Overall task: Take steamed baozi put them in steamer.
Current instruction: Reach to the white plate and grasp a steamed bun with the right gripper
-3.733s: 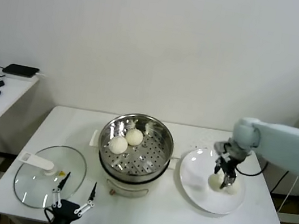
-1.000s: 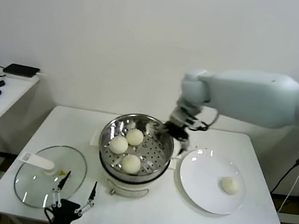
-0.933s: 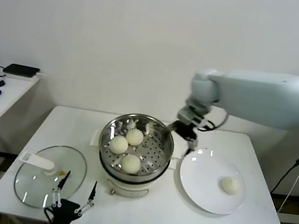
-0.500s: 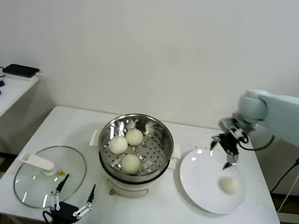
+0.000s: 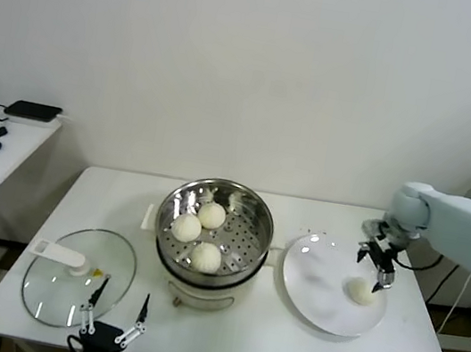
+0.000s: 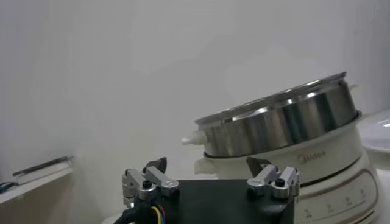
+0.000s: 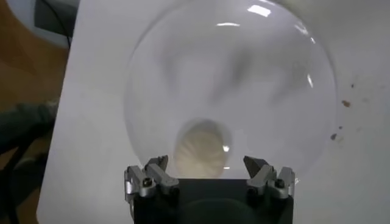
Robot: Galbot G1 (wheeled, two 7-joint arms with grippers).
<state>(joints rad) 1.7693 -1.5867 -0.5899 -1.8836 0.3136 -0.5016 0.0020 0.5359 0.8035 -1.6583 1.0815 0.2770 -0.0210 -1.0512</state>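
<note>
head view: three baozi (image 5: 197,230) already sit in the steamer (image 5: 222,194) mid-table, and the last bun (image 5: 361,291) is on the plate (image 5: 311,293) toward the right edge. the right gripper (image 5: 379,270) hangs just above it, jaws wide, holding nothing. the left gripper (image 5: 113,321) is parked open at the front edge by the lid (image 5: 62,292).

left wrist view: just the steamer's wall (image 6: 286,125), nothing doing.

right wrist view: the bun sits dead centre between the open jaws, so i'd say it's the final pick; next is drop straight down and close gently, it looks squishy.
</note>
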